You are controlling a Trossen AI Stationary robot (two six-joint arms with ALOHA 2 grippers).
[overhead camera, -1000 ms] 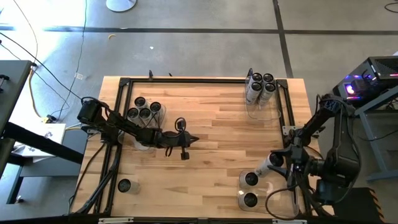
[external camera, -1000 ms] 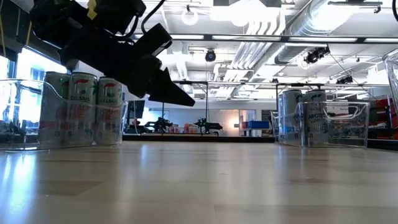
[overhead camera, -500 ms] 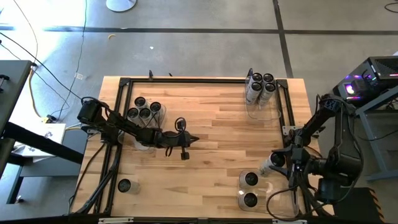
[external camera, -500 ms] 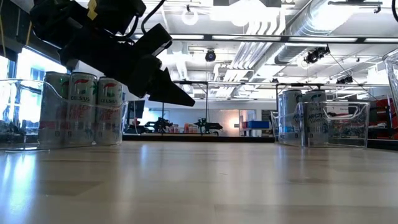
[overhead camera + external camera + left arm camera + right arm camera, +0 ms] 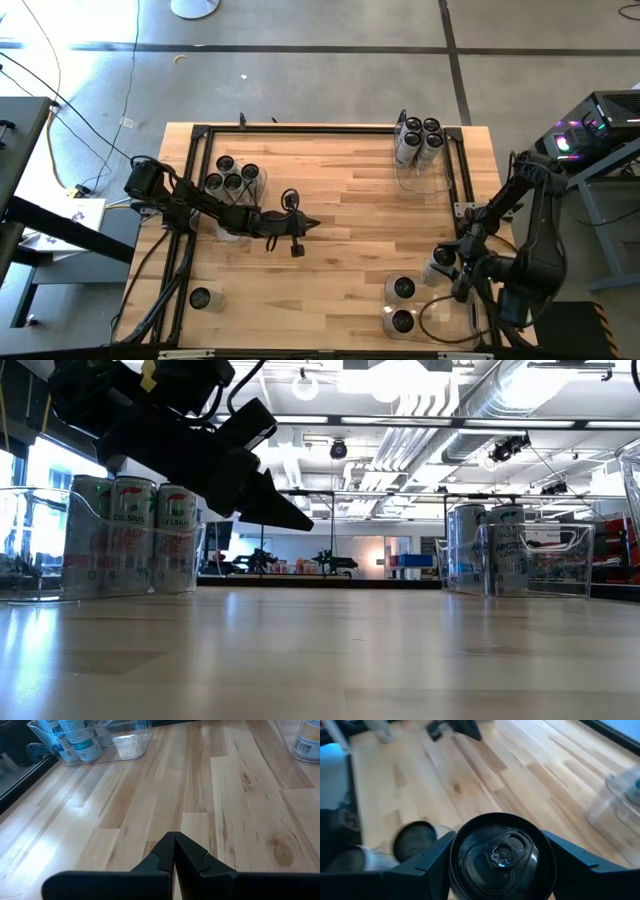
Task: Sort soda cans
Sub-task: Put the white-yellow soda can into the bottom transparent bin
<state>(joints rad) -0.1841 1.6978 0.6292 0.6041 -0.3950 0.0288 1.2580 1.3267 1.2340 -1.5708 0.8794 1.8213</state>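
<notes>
My right gripper (image 5: 447,263) is shut on a soda can (image 5: 438,262) with a dark top, just above the clear bin (image 5: 432,308) at the near right. That bin holds two cans (image 5: 403,288) standing on their bases. More cans stand in a bin on the left (image 5: 232,179) and a bin at the far right (image 5: 418,140). One can (image 5: 201,298) stands alone at the near left. My left gripper (image 5: 312,223) hovers shut and empty over the table's middle left; it also shows in the left wrist view (image 5: 174,837) and the low view (image 5: 285,512). My right gripper pinches the can's round wall (image 5: 455,870) just below its top rim, one finger (image 5: 425,867) on each side. The fingers come slanting down from the table's right. The can is lifted clear of the table and tilted, its dark top (image 5: 501,854) toward the wrist.
A black metal frame (image 5: 300,128) runs around the table's far, left and right edges. The wooden middle of the table (image 5: 360,230) is bare. Cables (image 5: 440,325) loop at the near right by the bin. A second bin (image 5: 620,805) shows beyond the held can.
My right gripper has sunk with the can toward the near-right bin and has turned, so the can stands more upright than before.
</notes>
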